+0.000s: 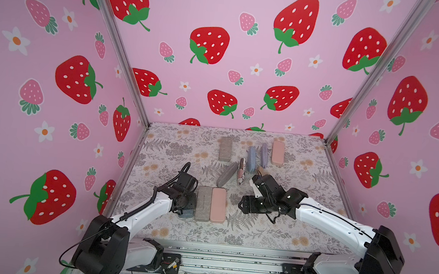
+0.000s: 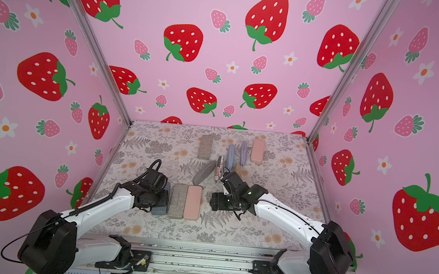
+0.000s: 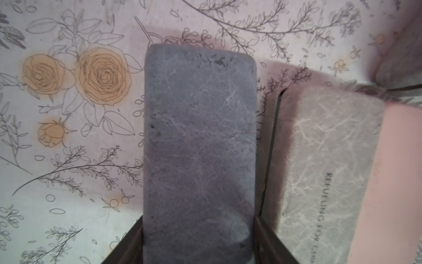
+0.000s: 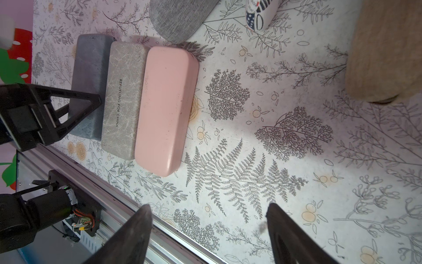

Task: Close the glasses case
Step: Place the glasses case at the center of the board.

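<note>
While the flowered table [image 1: 286, 226] spreads under both my arms, the dark case [image 3: 198, 137] lies closed at its near left, just beside the grey case [image 4: 123, 100], which touches the pink case [image 4: 166, 109]. My left pincer [image 3: 198, 228] clamps the dark case's long sides; my right pincer [image 4: 208, 205] hangs open and empty over bare table.

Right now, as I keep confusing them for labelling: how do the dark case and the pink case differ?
The dark case is veined blue-grey; the pink case is plain. The left gripper straddles the dark case; no gripper touches the pink case. Both lie flat, apparently closed, flanking the light grey case.
</note>
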